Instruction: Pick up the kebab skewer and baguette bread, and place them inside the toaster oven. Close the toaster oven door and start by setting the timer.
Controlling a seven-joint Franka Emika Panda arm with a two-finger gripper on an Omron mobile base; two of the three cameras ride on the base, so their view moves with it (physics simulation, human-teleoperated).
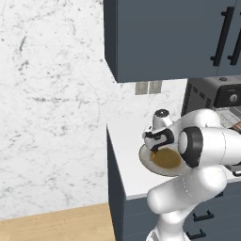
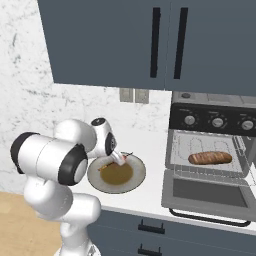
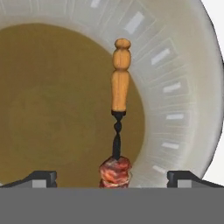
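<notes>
While the baguette bread already lies on the wire rack inside the toaster oven, whose door hangs open and flat, the kebab skewer is the piece left to fetch. It lies on the plate, on the side of its brown centre nearer the back wall, and the claw hangs directly above it with its jaws spread wide and nothing between them. In the hand view the skewer's long axis runs straight up the picture, midway between the two fingertips: wooden handle at the far end, dark twisted shaft below it, and the red meat chunks nearest the camera. The jaws therefore stand one to each side of the stick, across its length, so a straight descent and a squeeze looks like what the grasp calls for.

Beyond the first chunk the meat end is cut off at the bottom of the hand view, so how far the stick runs under the claw cannot be told. From the right base camera only a sliver of the skewer shows beside the wrist, and in the left base camera the arm covers much of the plate. The timer sits on the oven's control panel, well apart from the plate on the surface.
</notes>
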